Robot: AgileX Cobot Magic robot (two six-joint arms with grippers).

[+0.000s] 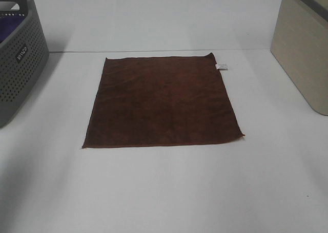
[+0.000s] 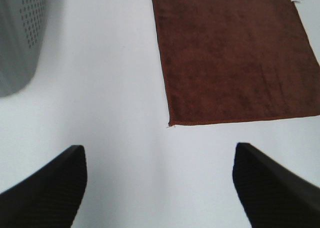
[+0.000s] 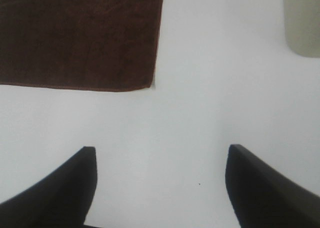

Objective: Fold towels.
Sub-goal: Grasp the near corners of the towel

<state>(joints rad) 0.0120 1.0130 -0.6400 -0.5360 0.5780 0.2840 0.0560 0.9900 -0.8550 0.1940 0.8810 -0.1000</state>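
A dark reddish-brown square towel (image 1: 161, 102) lies flat and spread out on the white table, with a small white care tag (image 1: 221, 66) at its far right edge. The towel also shows in the left wrist view (image 2: 235, 57) and in the right wrist view (image 3: 80, 37). My left gripper (image 2: 159, 180) is open and empty, above bare table short of the towel's near left corner. My right gripper (image 3: 160, 180) is open and empty, above bare table short of the near right corner. Neither gripper shows in the exterior high view.
A grey perforated laundry basket (image 1: 18, 54) stands at the far left and also shows in the left wrist view (image 2: 20, 37). A beige box (image 1: 305, 48) stands at the far right and also shows in the right wrist view (image 3: 302, 20).
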